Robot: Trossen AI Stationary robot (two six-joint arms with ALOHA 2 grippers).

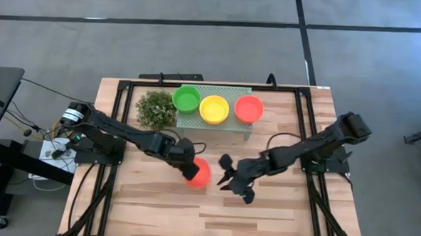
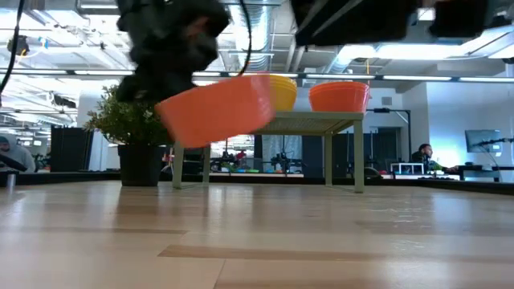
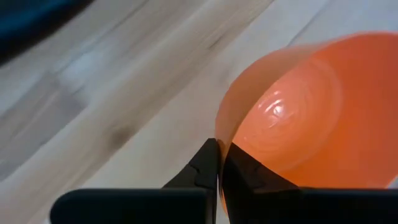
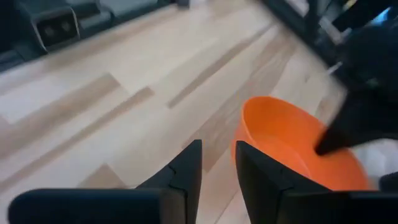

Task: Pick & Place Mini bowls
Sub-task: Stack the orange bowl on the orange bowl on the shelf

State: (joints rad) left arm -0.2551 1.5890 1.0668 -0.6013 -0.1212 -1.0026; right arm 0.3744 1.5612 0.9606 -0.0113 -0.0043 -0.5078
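A red-orange mini bowl (image 1: 199, 173) hangs tilted above the middle of the wooden table (image 1: 135, 207), with my left gripper (image 1: 185, 165) shut on it. My right gripper (image 1: 226, 178) stands open just to the bowl's right, with nothing between its fingers (image 4: 189, 163). In the right wrist view the bowl (image 4: 283, 146) lies a little beyond them. A green (image 1: 186, 98), a yellow (image 1: 214, 109) and another red-orange mini bowl (image 1: 248, 108) sit in a row on the raised pale green tray (image 1: 229, 90) at the far side. My left gripper pinches the bowl's wall at the rim (image 3: 222, 134), one finger (image 3: 249, 171) inside the bowl and the other outside. The fingers slant down at it from the table's left. The bowl (image 2: 221, 108) hangs tilted, lifted clear of the table.
A bushy potted plant (image 1: 156, 108) stands left of the tray. The tray (image 2: 321, 122) stands on legs above the table. Black frame rails run along the table's left, right and far sides. Bare wood lies along the near side.
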